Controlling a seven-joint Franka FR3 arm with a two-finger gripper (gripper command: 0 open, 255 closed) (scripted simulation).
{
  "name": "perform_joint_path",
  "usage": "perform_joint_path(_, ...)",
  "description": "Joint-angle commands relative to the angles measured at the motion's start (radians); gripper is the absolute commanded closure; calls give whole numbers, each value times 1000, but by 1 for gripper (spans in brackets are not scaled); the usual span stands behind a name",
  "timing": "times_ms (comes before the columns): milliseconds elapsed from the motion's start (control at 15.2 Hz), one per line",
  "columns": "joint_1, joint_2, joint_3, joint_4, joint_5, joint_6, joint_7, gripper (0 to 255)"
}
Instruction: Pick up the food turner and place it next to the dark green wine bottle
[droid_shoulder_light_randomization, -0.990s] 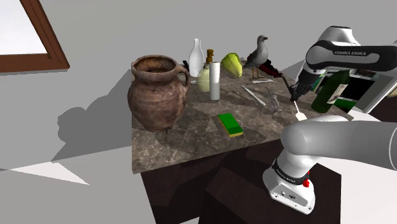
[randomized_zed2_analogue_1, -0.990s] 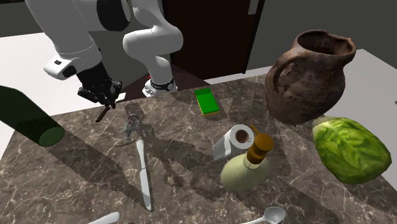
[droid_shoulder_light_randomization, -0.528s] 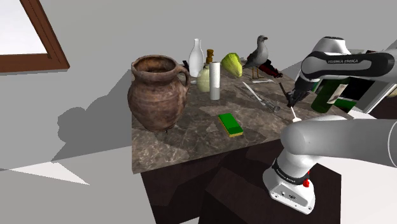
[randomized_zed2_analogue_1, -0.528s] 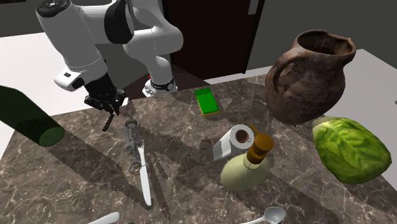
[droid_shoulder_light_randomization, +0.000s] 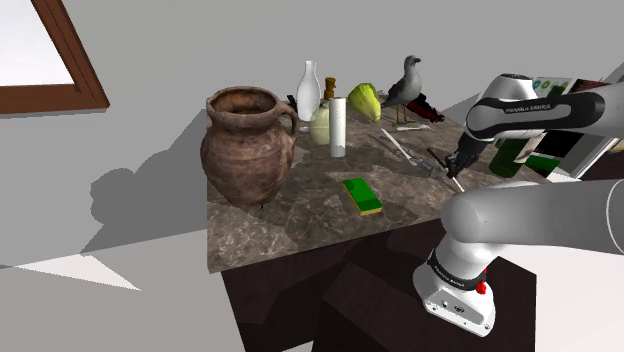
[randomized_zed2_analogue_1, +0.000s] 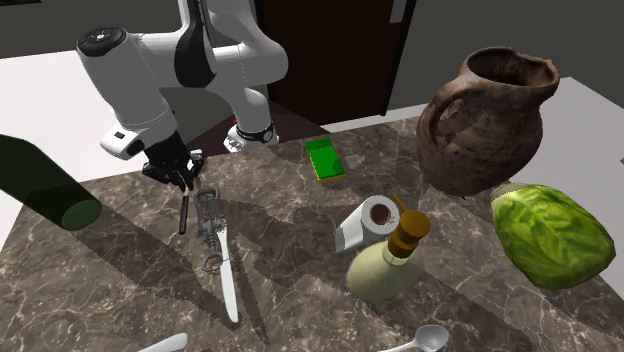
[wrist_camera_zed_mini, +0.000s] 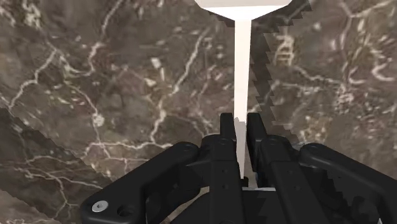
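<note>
My gripper (randomized_zed2_analogue_1: 178, 176) (wrist_camera_zed_mini: 240, 122) is shut on the food turner (wrist_camera_zed_mini: 243, 63), a thin white handle that widens into a flat blade at its far end. The turner (randomized_zed2_analogue_1: 184, 213) is held roughly level across the fingers, just above the marble tabletop (randomized_zed2_analogue_1: 300, 290) and close beside the corkscrew (randomized_zed2_analogue_1: 210, 226). The dark green wine bottle (randomized_zed2_analogue_1: 40, 186) lies tilted at the second exterior view's left edge, a short way from the gripper. In the shoulder view the gripper (droid_shoulder_light_randomization: 458, 162) hovers over the table's right side, in front of the bottle (droid_shoulder_light_randomization: 520, 148).
A table knife (randomized_zed2_analogue_1: 228, 282) lies beside the corkscrew. A green sponge (randomized_zed2_analogue_1: 325, 160), a paper roll (randomized_zed2_analogue_1: 365, 222), a corked pale bottle (randomized_zed2_analogue_1: 392, 262), a brown jug (randomized_zed2_analogue_1: 487, 120), a lettuce (randomized_zed2_analogue_1: 550, 236) and a spoon (randomized_zed2_analogue_1: 425, 340) fill the second exterior view's right half.
The gripper, with the turner in it, has come down and moved away from the bottle toward the corkscrew. The corkscrew, earlier propped up, now lies flat beside the knife.
</note>
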Motion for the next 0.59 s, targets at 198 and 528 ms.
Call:
perform_joint_path(198,1,5,-3,-3,-2,8,2,255)
perform_joint_path(528,1,5,-2,-3,-2,8,2,0)
